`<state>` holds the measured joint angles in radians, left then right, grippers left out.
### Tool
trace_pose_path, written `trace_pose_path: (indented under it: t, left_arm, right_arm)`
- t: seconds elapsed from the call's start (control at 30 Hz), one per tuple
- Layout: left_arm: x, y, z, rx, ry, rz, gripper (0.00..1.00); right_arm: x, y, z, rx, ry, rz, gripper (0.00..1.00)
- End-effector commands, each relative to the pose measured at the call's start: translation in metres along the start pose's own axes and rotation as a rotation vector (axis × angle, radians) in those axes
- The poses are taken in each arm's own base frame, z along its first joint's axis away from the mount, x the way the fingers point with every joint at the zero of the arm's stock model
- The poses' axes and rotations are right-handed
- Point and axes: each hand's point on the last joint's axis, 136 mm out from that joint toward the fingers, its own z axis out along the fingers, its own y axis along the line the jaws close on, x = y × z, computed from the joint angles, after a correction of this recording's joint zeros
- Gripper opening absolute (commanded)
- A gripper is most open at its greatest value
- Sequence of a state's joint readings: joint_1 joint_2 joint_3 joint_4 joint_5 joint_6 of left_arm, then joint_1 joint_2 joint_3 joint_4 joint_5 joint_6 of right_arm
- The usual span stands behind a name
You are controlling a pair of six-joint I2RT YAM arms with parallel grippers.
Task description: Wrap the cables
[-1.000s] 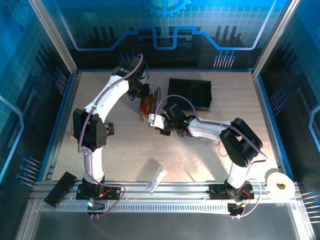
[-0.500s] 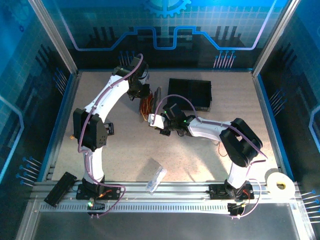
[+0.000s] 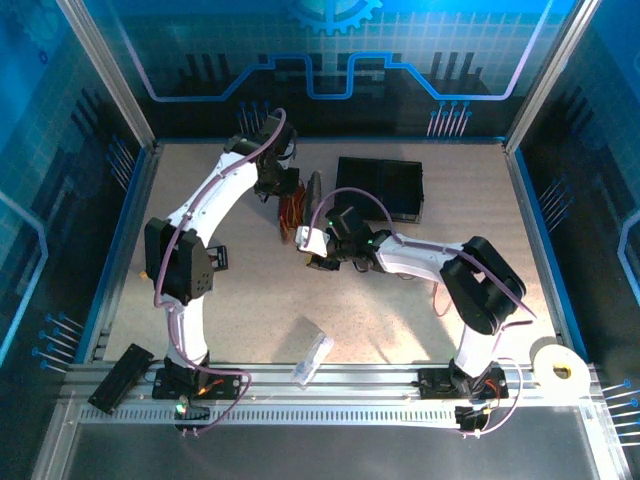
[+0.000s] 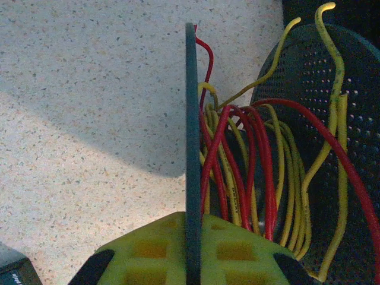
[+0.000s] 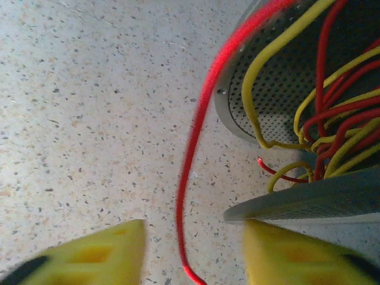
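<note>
Between the parted right fingers (image 5: 89,252), one loose red cable (image 5: 191,160).

No word, number or brand name can be read in any of the views; the back wall (image 3: 330,70) carries a light-blue gear figure (image 3: 335,12) at its top edge and circuit-like lines (image 3: 330,78) below it, all without letters; the small labels on the arms are too blurred to read.
</note>
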<state>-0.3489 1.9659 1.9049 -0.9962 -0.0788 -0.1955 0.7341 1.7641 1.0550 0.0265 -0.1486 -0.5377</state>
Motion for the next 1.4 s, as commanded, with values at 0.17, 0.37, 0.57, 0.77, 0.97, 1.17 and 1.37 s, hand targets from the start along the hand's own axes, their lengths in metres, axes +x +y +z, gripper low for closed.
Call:
trace_pose_path:
  t: [0.17,0.37,0.57,0.77,0.97,1.17,1.37]
  left_arm:
    - [-0.025,0.012,-0.082,0.103,-0.285,-0.134,0.00]
    - [-0.023,0.019,-0.120,0.122,-0.382,-0.179,0.00]
    - [-0.026,0.017,-0.157,0.189,-0.513,-0.238,0.00]
    - [-0.029,0.020,-0.183,0.194,-0.602,-0.240,0.00]
    - [-0.028,0.026,-0.197,0.178,-0.663,-0.246,0.00]
    - [-0.026,0.024,-0.198,0.189,-0.669,-0.237,0.00]
    - [-0.021,0.023,-0.195,0.196,-0.655,-0.227,0.00]
  right_arm:
    - [-0.056,0.007,-0.087,0.007,-0.235,0.253,0.92]
    - [-0.079,-0.015,-0.151,0.052,-0.379,0.651,1.00]
    - [-0.092,-0.013,-0.200,-0.065,-0.541,0.911,1.00]
    - [-0.079,-0.006,-0.210,-0.293,-0.569,1.198,0.93]
    - [-0.033,0.005,-0.190,-0.274,-0.535,1.546,0.93]
    - [-0.012,0.016,-0.172,-0.219,-0.447,1.856,0.92]
    - [0.025,0.001,-0.150,-0.133,-0.481,2.134,0.91]
